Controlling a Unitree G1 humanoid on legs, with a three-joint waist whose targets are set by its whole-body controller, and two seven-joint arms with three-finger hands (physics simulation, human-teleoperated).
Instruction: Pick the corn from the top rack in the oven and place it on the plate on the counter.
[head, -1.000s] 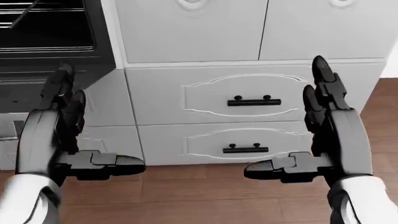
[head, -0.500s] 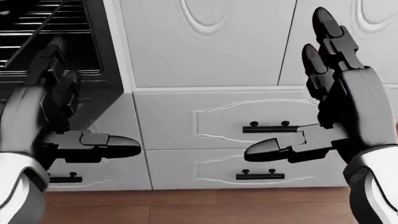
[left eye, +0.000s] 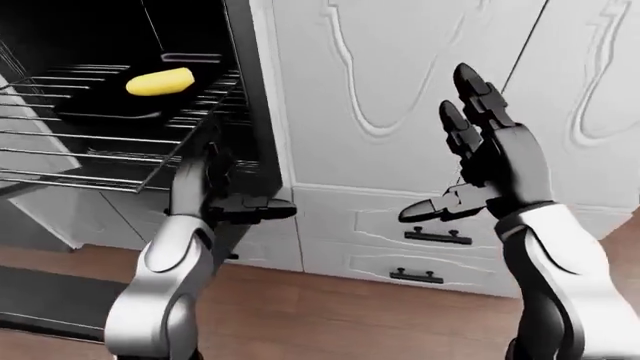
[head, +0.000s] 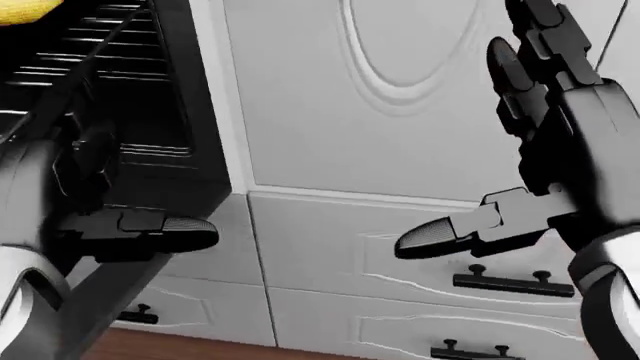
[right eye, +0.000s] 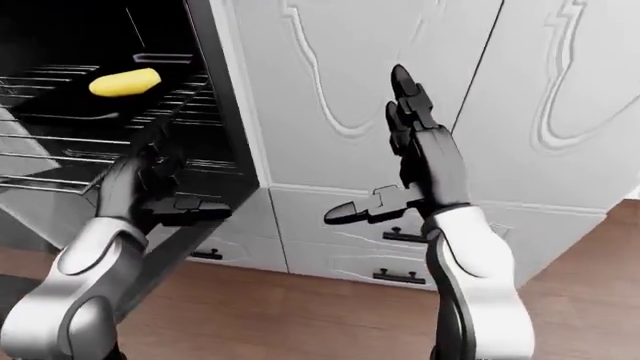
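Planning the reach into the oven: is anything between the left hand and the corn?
Nothing visible blocks it. The oven is open and the corn lies uncovered on a dark tray on the top rack. The left hand, open, hangs below the rack's near edge, so it must rise above that edge first.

A yellow corn (right eye: 125, 82) lies on a dark tray (right eye: 75, 101) on the top rack (right eye: 170, 112) of an open oven at the view's upper left. Two black robot hands are raised with fingers spread, the left hand (right eye: 160, 191) below the rack, the right hand (right eye: 405, 169) before white cabinet doors (right eye: 330, 82). Drawers with black handles (right eye: 400, 276) sit above a wooden floor (right eye: 300, 315).
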